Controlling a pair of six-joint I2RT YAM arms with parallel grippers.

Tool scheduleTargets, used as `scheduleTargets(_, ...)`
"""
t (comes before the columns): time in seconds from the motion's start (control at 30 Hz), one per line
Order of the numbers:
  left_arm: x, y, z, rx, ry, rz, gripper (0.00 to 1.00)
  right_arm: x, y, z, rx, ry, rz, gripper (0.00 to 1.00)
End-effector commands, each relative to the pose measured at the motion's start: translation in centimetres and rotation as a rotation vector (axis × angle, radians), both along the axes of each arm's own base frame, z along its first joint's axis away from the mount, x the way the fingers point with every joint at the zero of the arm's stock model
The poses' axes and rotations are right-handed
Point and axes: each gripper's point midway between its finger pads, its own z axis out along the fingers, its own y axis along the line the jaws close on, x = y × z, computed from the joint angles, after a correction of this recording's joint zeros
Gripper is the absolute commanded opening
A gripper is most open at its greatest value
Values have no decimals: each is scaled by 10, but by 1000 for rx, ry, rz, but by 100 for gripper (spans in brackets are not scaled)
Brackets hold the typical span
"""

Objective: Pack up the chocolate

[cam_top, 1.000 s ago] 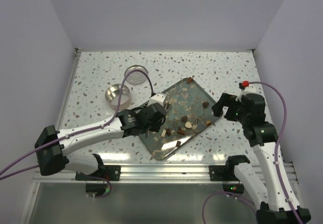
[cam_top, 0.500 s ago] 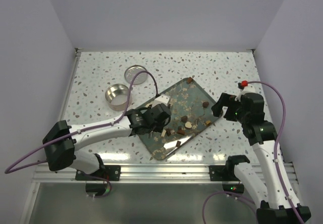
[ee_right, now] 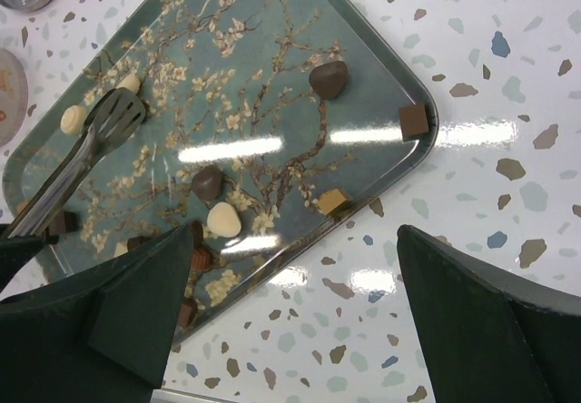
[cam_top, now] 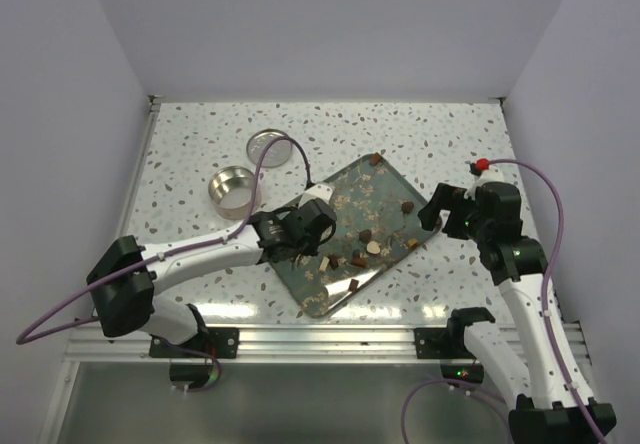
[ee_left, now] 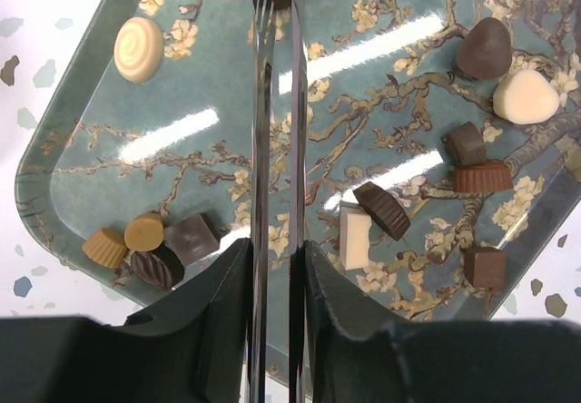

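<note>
Your speckled terrazzo worktop (cam_top: 450,134) carries a teal rectangular tray with a blossom pattern (cam_top: 360,189) just right of the middle. The tray lies diagonally, its long axis running from the near edge toward the far-right corner.

Your left arm reaches in from the near-left corner, forearm low and stretched rightward. Its left gripper (ee_left: 277,249) hangs over the tray's left end. Your right arm stands up from the near-right corner and bends back, and its right gripper (ee_right: 295,230) hovers over the tray's right side.

A round metal tin (cam_top: 234,188) stands left of the tray, with its flat round lid (cam_top: 272,149) beside it toward the far edge.

The left fingers are clamped on thin metal tweezers (ee_left: 259,149). The two blades run straight out from the fingers over the tray, almost closed. A dark brown piece sits right at the tips, but you cannot tell whether it is pinched. The right gripper's jaws are spread wide and hold nothing.

The chocolate pieces (ee_right: 328,77), dark brown, tan and cream, lie scattered on the tray. Most are along its near-right long side, and a few are at its far end.
</note>
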Motion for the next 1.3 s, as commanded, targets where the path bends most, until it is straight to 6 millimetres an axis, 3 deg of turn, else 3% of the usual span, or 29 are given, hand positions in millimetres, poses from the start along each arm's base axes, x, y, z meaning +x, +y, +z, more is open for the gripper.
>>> scheduleTargets(0.0, 13, -8, 44, -109, -101, 5, 28, 8, 1, 14, 1, -47, 2, 98)
scheduleTargets(0.1, 13, -5, 60, -146, -120, 10, 28, 10, 2, 15, 4, -47, 6, 98)
scheduleTargets(0.23, 15, 4, 66, -182, -112, 19, 28, 11, 4, 14, 9, -45, 13, 98)
scheduleTargets(0.43, 39, 27, 71, -201, -127, 77, 28, 9, 4, 13, 4, -40, 18, 98)
scheduleTargets(0.53, 58, 50, 80, -204, -154, 141, 28, 8, 4, 15, -1, -43, 23, 98)
scheduleTargets(0.73, 84, 132, 99, -204, -211, 342, 28, 10, 5, 16, -7, -42, 41, 98)
scheduleTargets(0.83, 77, 167, 103, -213, -224, 408, 28, 14, 7, 18, -3, -45, 52, 98)
scheduleTargets(0.93, 66, 192, 95, -212, -209, 464, 28, 18, 10, 19, 6, -49, 62, 98)
scheduleTargets(1.27, 35, 194, 81, -243, -132, 472, 28, 19, 14, 11, 20, -34, 78, 98)
